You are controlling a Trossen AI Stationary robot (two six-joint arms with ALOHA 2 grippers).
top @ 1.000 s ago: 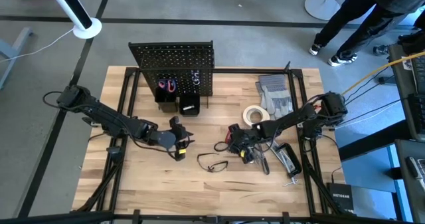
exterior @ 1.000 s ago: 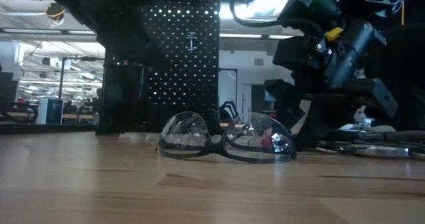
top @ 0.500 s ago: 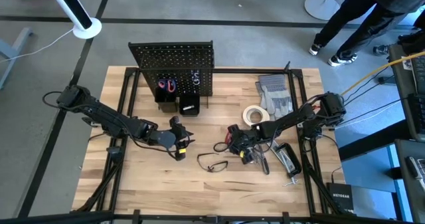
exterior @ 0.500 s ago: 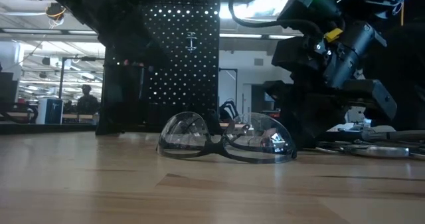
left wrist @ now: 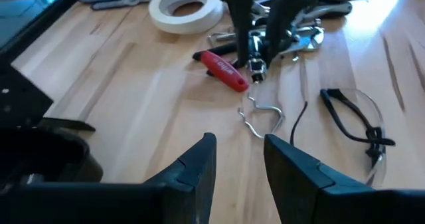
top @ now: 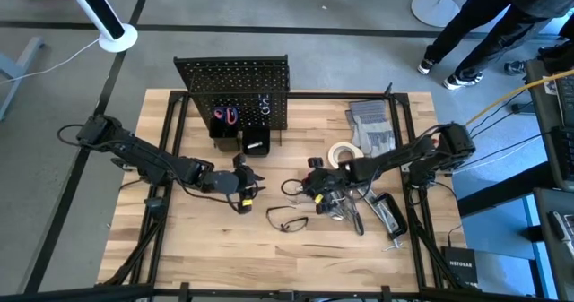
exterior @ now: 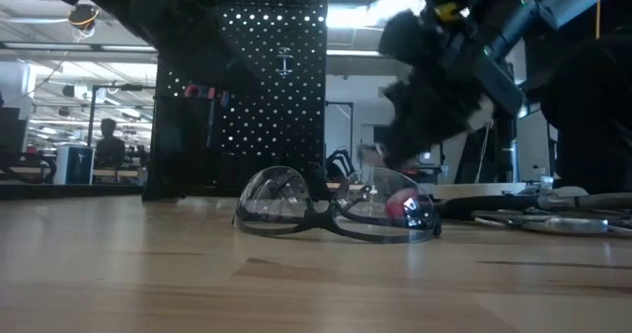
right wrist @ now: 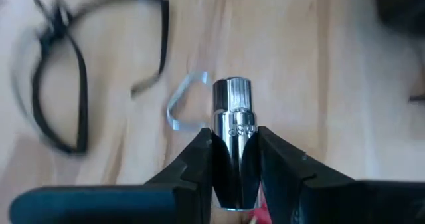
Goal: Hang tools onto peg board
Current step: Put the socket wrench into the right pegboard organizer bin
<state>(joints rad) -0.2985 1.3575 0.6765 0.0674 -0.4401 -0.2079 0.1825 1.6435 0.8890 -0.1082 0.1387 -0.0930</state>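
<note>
The black peg board stands upright at the table's far side. Black-framed safety glasses lie on the wood near the middle. Just beyond them my right gripper slants downward, shut on a shiny silver cylindrical tool. A red-handled tool and a bent wire hook lie below it. My left gripper hovers open left of the middle, facing the right gripper, with nothing between its fingers. My right gripper pinches the silver cylinder's sides between its two fingers. The fingers lie along it and slant down from the table's right. The cylinder's faceted free end sticks out past the fingertips. Its other end shows between the fingers.
A white tape roll and grey gloves lie at the far right. More tools lie in a pile at the right. Small black bins stand at the board's foot. People stand on the floor beyond the table.
My right gripper has risen off the table and gone a little toward the far left, rolling as it went. The low view shows it higher and blurred. The glasses have stayed where they were.
</note>
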